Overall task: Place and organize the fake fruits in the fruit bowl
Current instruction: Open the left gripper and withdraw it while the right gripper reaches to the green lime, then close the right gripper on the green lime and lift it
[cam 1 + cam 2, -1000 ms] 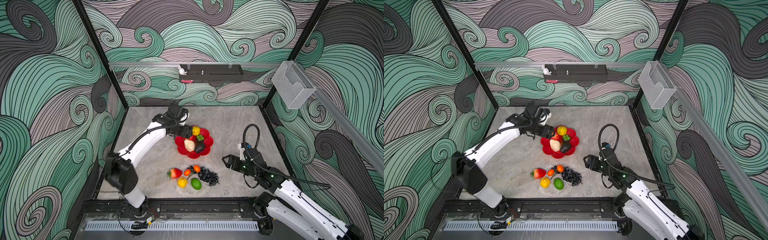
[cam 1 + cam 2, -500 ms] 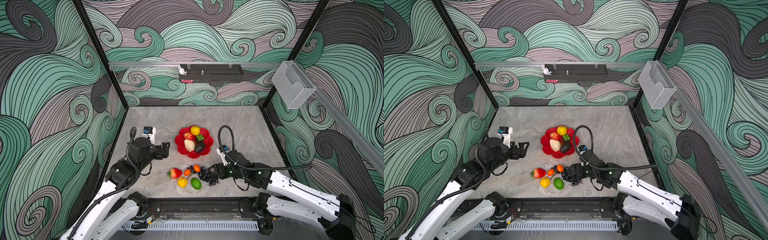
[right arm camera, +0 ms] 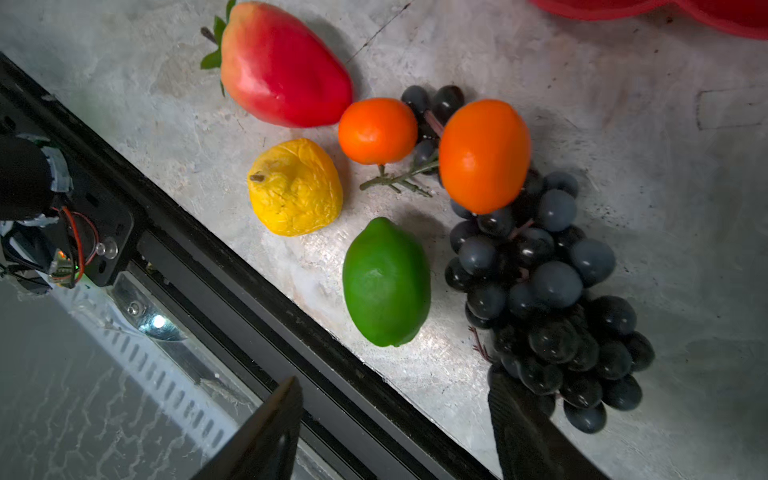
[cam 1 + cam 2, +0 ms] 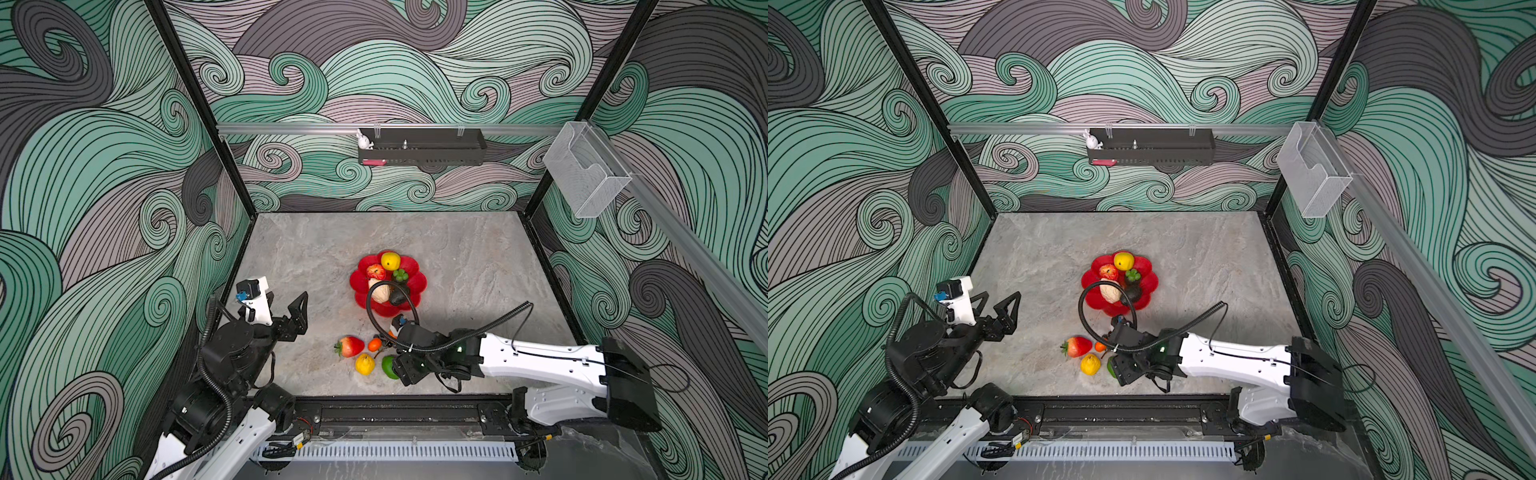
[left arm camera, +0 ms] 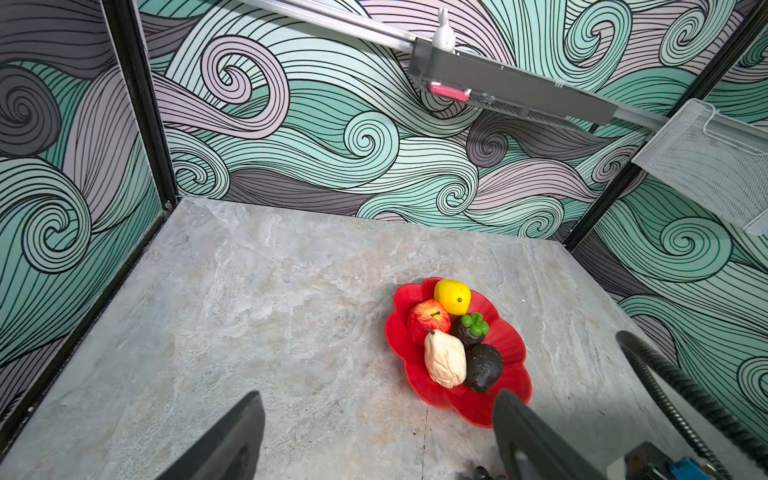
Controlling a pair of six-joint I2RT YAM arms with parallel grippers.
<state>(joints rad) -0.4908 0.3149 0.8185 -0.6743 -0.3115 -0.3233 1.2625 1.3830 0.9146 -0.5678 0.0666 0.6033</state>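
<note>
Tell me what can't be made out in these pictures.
Grapes: hidden under the right arm in both top views; only the right wrist view shows them.
Lime: half covered by that arm in both top views.
Bowl: cut off by the picture edge in the right wrist view; a black cable crosses it in both top views.
Black shelf: contents too small in both top views.

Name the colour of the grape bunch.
The grape bunch is dark blue-black, clearest in the right wrist view.
</note>
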